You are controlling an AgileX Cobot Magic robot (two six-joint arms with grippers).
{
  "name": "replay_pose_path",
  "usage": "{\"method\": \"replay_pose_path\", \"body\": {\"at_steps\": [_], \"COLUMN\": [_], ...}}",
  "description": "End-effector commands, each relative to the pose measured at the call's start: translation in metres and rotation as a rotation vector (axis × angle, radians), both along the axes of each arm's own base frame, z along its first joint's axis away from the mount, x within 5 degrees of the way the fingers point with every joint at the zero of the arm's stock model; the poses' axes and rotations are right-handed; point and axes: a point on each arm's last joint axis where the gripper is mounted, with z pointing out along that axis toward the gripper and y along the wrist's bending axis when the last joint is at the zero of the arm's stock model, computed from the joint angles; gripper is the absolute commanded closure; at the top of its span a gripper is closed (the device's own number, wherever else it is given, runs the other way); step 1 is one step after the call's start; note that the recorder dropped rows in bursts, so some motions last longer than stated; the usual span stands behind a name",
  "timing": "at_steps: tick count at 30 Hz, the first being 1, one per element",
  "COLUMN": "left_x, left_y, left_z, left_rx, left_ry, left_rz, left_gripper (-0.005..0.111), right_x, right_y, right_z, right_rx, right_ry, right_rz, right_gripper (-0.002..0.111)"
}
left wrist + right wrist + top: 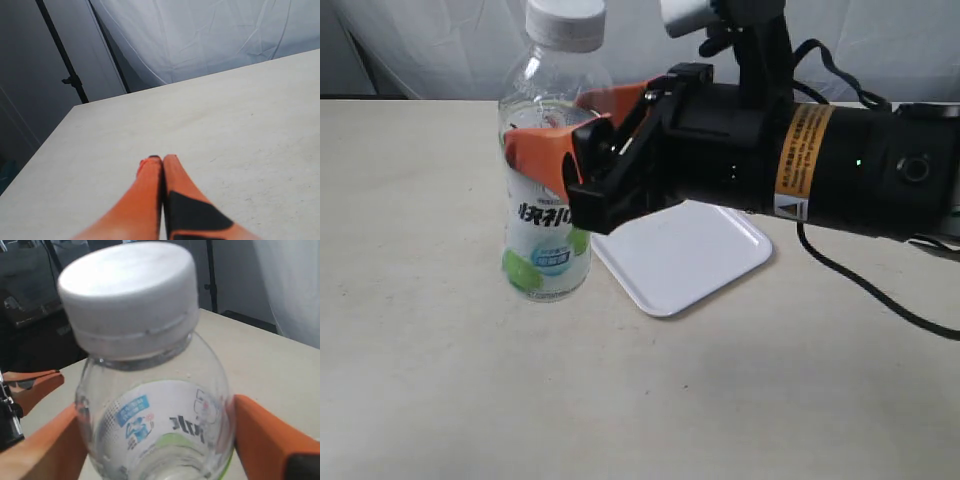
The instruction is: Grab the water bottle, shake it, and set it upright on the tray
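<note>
A small clear plastic water bottle (pixel 545 240) with a white screw cap (pixel 565 22) and a white-and-green label is held upright, its base well above a pale beige table (pixel 420 380). It is just beside the left corner of a flat white rectangular plastic tray (pixel 690 255). What fills the bottle cannot be made out. The right gripper (pixel 565 125) clasps the bottle's shoulder, with orange fingers (pixel 260 440) pressed against both sides. The black arm (pixel 840 170) hides the tray's far edge. The left gripper (pixel 161 159) hangs over the table, fingers pinched together.
</note>
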Motion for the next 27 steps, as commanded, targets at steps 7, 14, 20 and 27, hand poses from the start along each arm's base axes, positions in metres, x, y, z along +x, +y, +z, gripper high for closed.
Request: {"method": "replay_pose_path", "body": {"at_steps": [7,14,20,27], "left_x": [0.000,0.000,0.000,0.000], "left_y": [0.000,0.000,0.000,0.000], "left_z": [-0.001,-0.001,-0.001,-0.001], "left_rx": [-0.003,-0.003,-0.003,-0.003], "left_ry": [-0.001,-0.001,-0.001,-0.001], "left_rz": [0.002,0.002,0.002,0.002], "left_gripper": [0.107,0.107,0.107,0.107], "right_x": [0.042,0.038,0.000,0.027], "right_y": [-0.029,-0.024,0.010,-0.014], "right_z": [-0.004,0.002,0.018,0.001], "right_rx": [-0.369,-0.229,-0.049,-0.290], "right_ry": [-0.074,0.025,-0.028,-0.060], "right_rz": [-0.360,-0.360,-0.136,-0.289], "right_gripper": [0.109,0.109,0.109,0.109]}}
